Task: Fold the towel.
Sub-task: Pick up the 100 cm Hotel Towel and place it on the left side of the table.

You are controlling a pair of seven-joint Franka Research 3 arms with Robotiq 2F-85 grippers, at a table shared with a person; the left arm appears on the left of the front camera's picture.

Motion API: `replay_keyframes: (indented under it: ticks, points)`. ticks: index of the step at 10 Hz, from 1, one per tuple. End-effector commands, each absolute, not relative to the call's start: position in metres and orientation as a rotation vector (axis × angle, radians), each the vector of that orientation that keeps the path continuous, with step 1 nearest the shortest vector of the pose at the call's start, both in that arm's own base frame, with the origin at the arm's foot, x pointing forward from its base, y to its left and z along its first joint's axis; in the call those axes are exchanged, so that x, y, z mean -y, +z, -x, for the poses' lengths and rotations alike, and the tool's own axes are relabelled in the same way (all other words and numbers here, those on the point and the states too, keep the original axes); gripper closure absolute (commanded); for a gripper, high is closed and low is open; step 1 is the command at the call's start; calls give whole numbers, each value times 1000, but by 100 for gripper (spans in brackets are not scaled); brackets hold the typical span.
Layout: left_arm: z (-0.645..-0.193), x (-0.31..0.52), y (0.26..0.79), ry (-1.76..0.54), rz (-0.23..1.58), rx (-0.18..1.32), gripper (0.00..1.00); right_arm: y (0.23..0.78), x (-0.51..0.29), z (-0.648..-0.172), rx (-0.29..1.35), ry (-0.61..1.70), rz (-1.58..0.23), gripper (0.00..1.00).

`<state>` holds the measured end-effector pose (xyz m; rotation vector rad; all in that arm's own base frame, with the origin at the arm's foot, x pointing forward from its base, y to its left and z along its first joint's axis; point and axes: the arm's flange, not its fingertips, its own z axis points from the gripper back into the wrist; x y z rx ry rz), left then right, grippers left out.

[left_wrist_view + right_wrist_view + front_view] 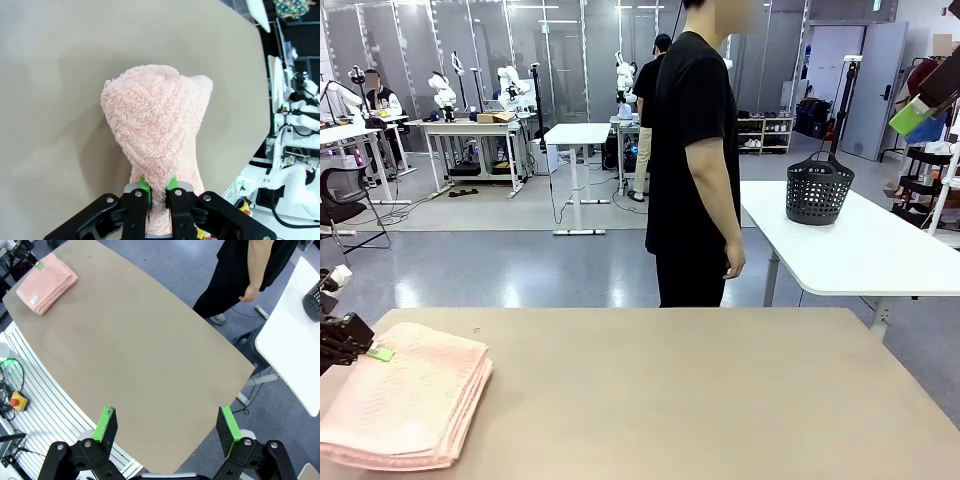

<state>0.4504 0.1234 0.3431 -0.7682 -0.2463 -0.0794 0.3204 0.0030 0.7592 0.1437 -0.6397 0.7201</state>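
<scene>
left hand (158, 192) pinched on towel (155, 125) edge

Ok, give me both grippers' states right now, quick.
Left gripper: shut on the towel, pinching a bunched part of it.
Right gripper: open, holding nothing, above the table.

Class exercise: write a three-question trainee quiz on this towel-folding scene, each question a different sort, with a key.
1. True or false: the left claw is shut on the pink towel.
2. How do the right claw's jaws stand: A) wide apart, B) shut on cloth?
3. Fill in: the person stands at the table's ____ side.

Key: 1 true; 2 A; 3 far.
</scene>
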Motion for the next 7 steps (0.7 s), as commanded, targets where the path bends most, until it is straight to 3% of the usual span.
replay_keyframes:
  ticks: [1,4,5,6,7]
  points:
    - [-461,-141,340,-78,729,234,86,761,-2,-319,630,722,-142,0]
    - [-466,-158,332,-48,672,267,86,761,-2,-319,630,722,-142,0]
    - [-466,-158,332,-46,673,270,77,761,-2,-319,630,722,-142,0]
    - [-465,-156,332,-37,653,284,53,761,-2,-319,630,722,-142,0]
    - [-463,-156,333,-30,639,300,40,761,-2,-319,630,722,-142,0]
